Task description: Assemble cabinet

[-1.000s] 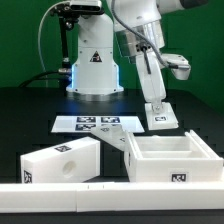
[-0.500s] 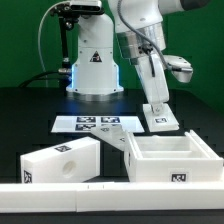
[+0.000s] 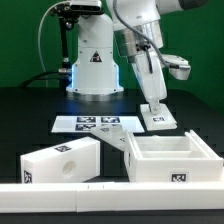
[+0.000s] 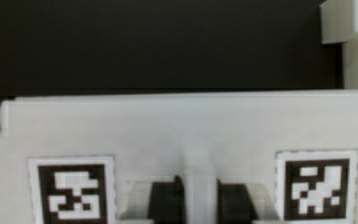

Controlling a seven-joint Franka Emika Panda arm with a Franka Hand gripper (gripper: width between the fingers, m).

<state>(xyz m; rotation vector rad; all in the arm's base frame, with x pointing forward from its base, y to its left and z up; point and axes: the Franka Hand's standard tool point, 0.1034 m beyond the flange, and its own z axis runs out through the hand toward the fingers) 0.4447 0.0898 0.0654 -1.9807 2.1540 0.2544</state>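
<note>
Plain dark tabletop [image 3: 28, 118] here. The tool [image 3: 154, 104] is clenched on a small flat cabinet panel [image 3: 158, 119], just behind the open box [image 3: 170, 160]. Best bet: line it up square with the box and lower gently, no twisting.

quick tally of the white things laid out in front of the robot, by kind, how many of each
cabinet parts: 4 (block, open box, flat piece, held panel)
marker board: 1
long rail: 1
total: 6
</note>
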